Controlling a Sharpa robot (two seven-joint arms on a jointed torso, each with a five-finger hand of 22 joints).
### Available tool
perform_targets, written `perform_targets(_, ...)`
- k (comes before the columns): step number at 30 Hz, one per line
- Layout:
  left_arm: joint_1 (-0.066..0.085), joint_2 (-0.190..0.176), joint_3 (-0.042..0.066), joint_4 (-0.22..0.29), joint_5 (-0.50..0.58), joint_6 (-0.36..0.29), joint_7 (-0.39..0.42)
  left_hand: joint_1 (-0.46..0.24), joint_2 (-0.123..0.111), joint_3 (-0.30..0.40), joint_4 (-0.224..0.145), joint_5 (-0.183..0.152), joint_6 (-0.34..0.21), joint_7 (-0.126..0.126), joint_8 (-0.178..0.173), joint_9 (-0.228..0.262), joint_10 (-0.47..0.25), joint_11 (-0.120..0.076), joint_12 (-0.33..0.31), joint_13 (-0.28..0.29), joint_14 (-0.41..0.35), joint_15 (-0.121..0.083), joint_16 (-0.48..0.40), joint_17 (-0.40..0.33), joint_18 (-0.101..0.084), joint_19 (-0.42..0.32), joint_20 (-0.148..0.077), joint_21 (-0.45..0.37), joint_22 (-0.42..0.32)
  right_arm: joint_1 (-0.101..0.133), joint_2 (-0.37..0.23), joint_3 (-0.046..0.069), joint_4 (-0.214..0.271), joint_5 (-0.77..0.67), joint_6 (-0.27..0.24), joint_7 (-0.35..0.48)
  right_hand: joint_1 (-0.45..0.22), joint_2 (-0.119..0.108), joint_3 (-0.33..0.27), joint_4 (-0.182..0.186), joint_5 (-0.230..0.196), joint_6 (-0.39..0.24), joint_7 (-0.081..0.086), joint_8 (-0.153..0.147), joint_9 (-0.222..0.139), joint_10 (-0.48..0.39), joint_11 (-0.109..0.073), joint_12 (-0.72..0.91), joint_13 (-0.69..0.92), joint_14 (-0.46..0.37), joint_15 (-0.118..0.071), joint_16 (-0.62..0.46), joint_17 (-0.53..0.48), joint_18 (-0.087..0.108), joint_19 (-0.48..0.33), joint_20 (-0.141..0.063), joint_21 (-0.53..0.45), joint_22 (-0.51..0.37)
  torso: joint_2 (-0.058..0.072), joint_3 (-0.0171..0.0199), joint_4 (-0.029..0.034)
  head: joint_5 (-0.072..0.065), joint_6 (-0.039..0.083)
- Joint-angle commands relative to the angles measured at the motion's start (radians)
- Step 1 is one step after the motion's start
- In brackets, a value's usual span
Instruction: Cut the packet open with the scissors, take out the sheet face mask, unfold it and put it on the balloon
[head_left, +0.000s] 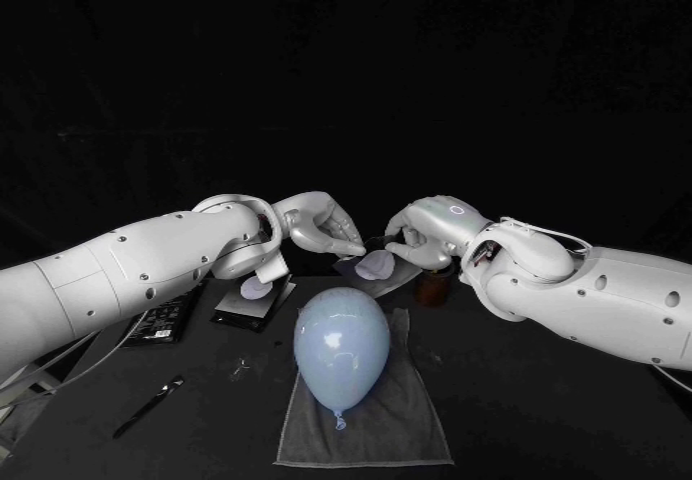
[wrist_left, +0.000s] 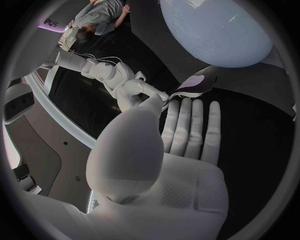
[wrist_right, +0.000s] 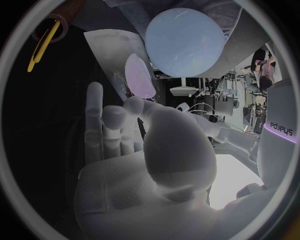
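Right now the fingers (wrist_right: 110, 122) of the right hand (head_left: 428, 232) pinch the folded face mask (head_left: 372, 265) just above the far end of the balloon (head_left: 342, 345), which lies on a grey towel (head_left: 392, 430), while the left hand (head_left: 320, 225) stretches its fingers (wrist_left: 187, 131) out straight beside the mask, maybe touching it, I cannot tell.

Dim head view for you: the black table (head_left: 577, 420) and the backdrop swallow almost everything. Light from above picks out the left arm (head_left: 130, 270), the right arm (head_left: 620, 290) and the balloon (head_left: 342, 345), which carries a soft sheen on top. The grey cloth (head_left: 411, 425) under it sits in low light. On both wrist views the fisheye bends the edges inside a dark ring. The left hand (wrist_left: 169, 165) is evenly lit. The right hand (wrist_right: 144, 165) is back-lit by a bright glaring patch beyond it, its palm in shade. The sheet face mask (wrist_right: 140, 75) shows pale against the dark.
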Motion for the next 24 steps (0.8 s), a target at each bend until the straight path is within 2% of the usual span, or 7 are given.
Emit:
perform_targets(1,0.001,0.004,-0.001,-0.003,-0.001,0.016,-0.002,0.017,-0.001,-0.005,-0.004,0.002,0.003,0.003,-0.007,0.000,0.005,0.001,-0.008,-0.002,-0.002,-0.004,-0.007,0.002,0.009,-0.006,-0.003,-0.006,-0.001,0.002,-0.002,0.001,0.003,-0.016,-0.018,-0.007,0.000,0.012,-0.001,-0.007,0.006,0.005,0.000,0.022,0.060,0.009,0.000,0.002,0.001,0.007,0.001,0.006,0.001,0.018,0.005,0.004,0.005,0.001,-0.001,0.0008,0.0004,0.002,-0.004)
perform_targets(14,0.000,0.007,-0.009,-0.023,-0.006,0.019,-0.005,0.053,-0.006,-0.008,-0.010,0.002,0.002,0.006,-0.015,0.001,0.008,0.003,-0.023,-0.002,0.001,-0.003,-0.009,0.007,0.009,-0.006,-0.003,-0.008,-0.003,0.002,-0.014,0.002,0.016,-0.016,-0.038,-0.004,-0.001,0.012,-0.001,-0.007,0.006,0.005,-0.001,0.022,0.060,0.010,0.000,0.001,0.000,0.008,0.001,0.006,0.001,0.018,0.005,0.004,0.005,0.001,0.001,0.0007,-0.0004,0.002,-0.011)
perform_targets(19,-0.001,0.007,-0.012,-0.029,-0.009,0.027,-0.004,0.066,0.003,-0.006,-0.007,0.002,0.010,-0.004,-0.014,0.004,0.016,0.003,-0.028,-0.001,0.006,-0.003,-0.008,0.010,0.009,-0.005,-0.003,-0.009,-0.003,0.002,-0.015,0.002,0.016,-0.016,-0.042,-0.003,-0.001,0.012,-0.001,-0.006,0.006,0.005,-0.001,0.023,0.060,0.010,0.000,0.002,0.001,0.009,0.001,0.006,0.001,0.018,0.005,0.004,0.005,0.001,0.000,0.0002,-0.0001,0.000,-0.014)
perform_targets(24,-0.001,0.006,-0.013,-0.032,-0.010,0.031,-0.004,0.077,0.027,0.001,0.002,0.002,0.021,-0.014,-0.013,0.007,0.026,0.002,-0.036,-0.002,0.013,-0.005,-0.008,0.014,0.009,-0.004,-0.003,-0.010,-0.004,0.002,-0.015,0.002,0.016,-0.016,-0.043,-0.001,-0.001,0.012,-0.001,-0.006,0.006,0.005,-0.001,0.023,0.060,0.010,0.000,0.002,0.001,0.009,0.001,0.006,0.001,0.018,0.005,0.004,0.005,0.001,-0.001,0.0004,0.0003,0.002,-0.014)
